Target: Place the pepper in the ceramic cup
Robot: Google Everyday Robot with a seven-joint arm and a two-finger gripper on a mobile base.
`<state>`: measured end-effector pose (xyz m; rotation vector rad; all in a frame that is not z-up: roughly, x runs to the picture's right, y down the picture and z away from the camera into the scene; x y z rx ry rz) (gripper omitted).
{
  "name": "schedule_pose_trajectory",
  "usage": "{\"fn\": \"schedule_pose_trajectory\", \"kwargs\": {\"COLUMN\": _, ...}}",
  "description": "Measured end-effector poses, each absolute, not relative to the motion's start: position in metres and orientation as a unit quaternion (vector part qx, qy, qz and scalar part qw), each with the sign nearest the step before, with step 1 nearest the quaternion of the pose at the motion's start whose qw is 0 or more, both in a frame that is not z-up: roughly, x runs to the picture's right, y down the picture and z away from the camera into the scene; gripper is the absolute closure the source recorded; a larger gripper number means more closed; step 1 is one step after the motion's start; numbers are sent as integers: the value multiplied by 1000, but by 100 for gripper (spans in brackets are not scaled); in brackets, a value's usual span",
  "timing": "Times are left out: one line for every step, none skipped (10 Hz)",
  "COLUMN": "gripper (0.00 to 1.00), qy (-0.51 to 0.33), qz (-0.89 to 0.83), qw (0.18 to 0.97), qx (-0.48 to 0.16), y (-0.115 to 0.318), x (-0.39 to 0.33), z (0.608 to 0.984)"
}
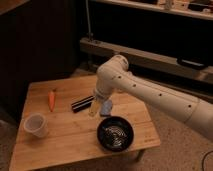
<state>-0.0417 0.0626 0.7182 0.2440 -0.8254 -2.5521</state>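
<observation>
The pepper [51, 99], small, orange and tapered, lies on the wooden table [60, 140] near its left far side. The ceramic cup [36, 125], plain white, stands at the table's front left, below the pepper. My gripper [94, 109] hangs from the white arm over the middle of the table, right of the pepper and beside a black bar [81, 104]. It is well apart from both the pepper and the cup.
A black bowl [115, 133] sits at the table's front right. A small blue object [106, 107] lies just behind it, next to the gripper. Dark shelving and a metal rail stand beyond the table; the floor is speckled.
</observation>
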Motion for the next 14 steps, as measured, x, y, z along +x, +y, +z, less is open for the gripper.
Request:
{"fn": "schedule_pose_trajectory", "kwargs": {"gripper": 20, "qy": -299, "qz": -924, "qw": 222, "qx": 88, "y": 62, "x": -42, "z": 718}}
{"fn": "schedule_pose_trajectory", "kwargs": {"gripper": 20, "qy": -299, "qz": -924, "qw": 222, "qx": 88, "y": 62, "x": -42, "z": 718}}
{"fn": "schedule_pose_trajectory", "kwargs": {"gripper": 20, "qy": -299, "qz": -924, "qw": 222, "qx": 88, "y": 62, "x": -42, "z": 718}}
{"fn": "schedule_pose_trajectory", "kwargs": {"gripper": 20, "qy": -299, "qz": -924, "qw": 222, "qx": 88, "y": 62, "x": -42, "z": 718}}
{"fn": "schedule_pose_trajectory", "kwargs": {"gripper": 20, "qy": -299, "qz": -924, "qw": 222, "qx": 88, "y": 62, "x": -42, "z": 718}}
{"fn": "schedule_pose_trajectory", "kwargs": {"gripper": 20, "qy": -299, "qz": -924, "qw": 222, "qx": 88, "y": 62, "x": -42, "z": 718}}
{"fn": "schedule_pose_trajectory", "kwargs": {"gripper": 20, "qy": -299, "qz": -924, "qw": 222, "qx": 88, "y": 62, "x": -42, "z": 718}}
{"fn": "schedule_pose_trajectory", "kwargs": {"gripper": 20, "qy": -297, "qz": -924, "qw": 222, "qx": 88, "y": 61, "x": -42, "z": 717}}
{"fn": "schedule_pose_trajectory", "kwargs": {"gripper": 20, "qy": -297, "qz": -924, "qw": 222, "qx": 88, "y": 61, "x": -42, "z": 717}}
{"fn": "schedule_pose_trajectory", "kwargs": {"gripper": 20, "qy": -297, "qz": -924, "qw": 222, "qx": 88, "y": 61, "x": -42, "z": 717}}
{"fn": "schedule_pose_trajectory", "kwargs": {"gripper": 20, "qy": -297, "qz": -924, "qw": 223, "qx": 88, "y": 61, "x": -42, "z": 718}}
{"fn": "schedule_pose_trajectory", "kwargs": {"gripper": 20, "qy": -300, "qz": -922, "qw": 230, "qx": 83, "y": 59, "x": -40, "z": 719}}
{"fn": "schedule_pose_trajectory", "kwargs": {"gripper": 20, "qy": -305, "qz": -919, "qw": 237, "qx": 78, "y": 51, "x": -42, "z": 725}}
{"fn": "schedule_pose_trajectory", "kwargs": {"gripper": 20, "qy": -309, "qz": -916, "qw": 244, "qx": 75, "y": 43, "x": -42, "z": 731}}
